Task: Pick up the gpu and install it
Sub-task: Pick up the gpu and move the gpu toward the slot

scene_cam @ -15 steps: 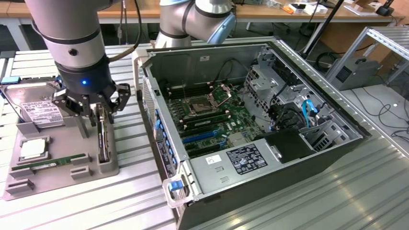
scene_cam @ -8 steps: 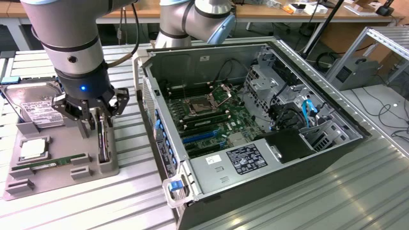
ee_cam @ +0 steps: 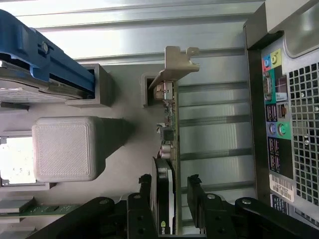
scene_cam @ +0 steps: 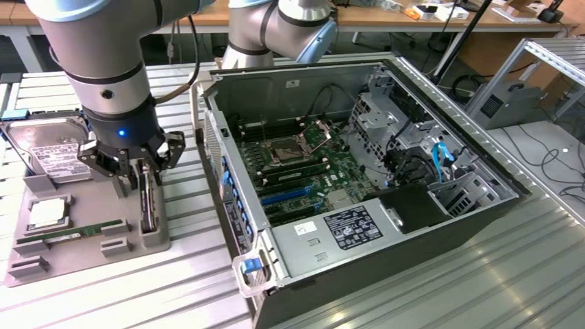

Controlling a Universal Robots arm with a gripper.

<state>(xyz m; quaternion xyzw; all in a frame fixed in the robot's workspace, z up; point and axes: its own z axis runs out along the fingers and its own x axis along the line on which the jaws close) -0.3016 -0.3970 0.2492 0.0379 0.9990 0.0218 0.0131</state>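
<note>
The gpu stands on edge in a slot of the grey holder tray, to the exterior view's left of the open computer case. In the wrist view the gpu is a thin dark board with a silver end bracket. My gripper is lowered over the card. In the wrist view the gripper is open. One black finger stands on each side of the card, and a gap shows on the case side. The card still sits in its slot.
The tray also holds a silver hard drive, a square processor and a green memory stick. The case's rear port panel lies close beside the tray. A grey block stands on the card's other side.
</note>
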